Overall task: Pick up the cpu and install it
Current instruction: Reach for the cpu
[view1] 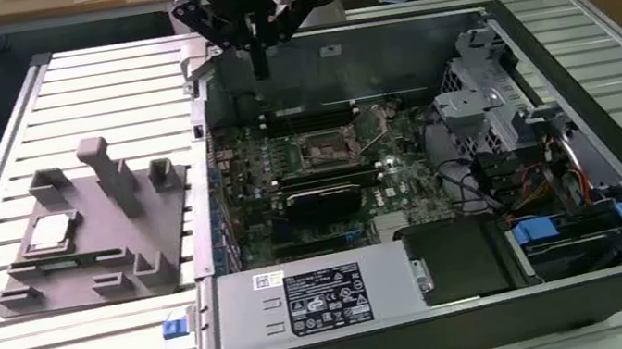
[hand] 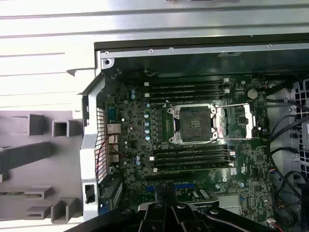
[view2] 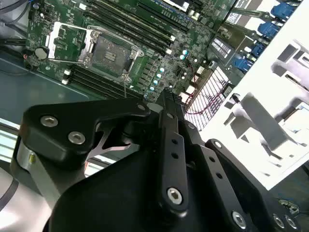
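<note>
Gripper (view2: 166,96) fingers are sitting closed, gripping nothing — the cpu (view1: 49,233) is lying on the grey fixture (view1: 157,227); approaching squarely overhead, jaws opened, seems wisest.

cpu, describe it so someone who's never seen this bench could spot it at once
In the exterior view, find the open computer case on the slatted table; to the exterior view's left of it sits a grey plastic fixture. The cpu lies flat on that fixture, the only shiny silver square among grey blocks and posts.

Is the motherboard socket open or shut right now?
Open, empty: the socket has its frame flipped aside; cpu lies on the fixture.
</note>
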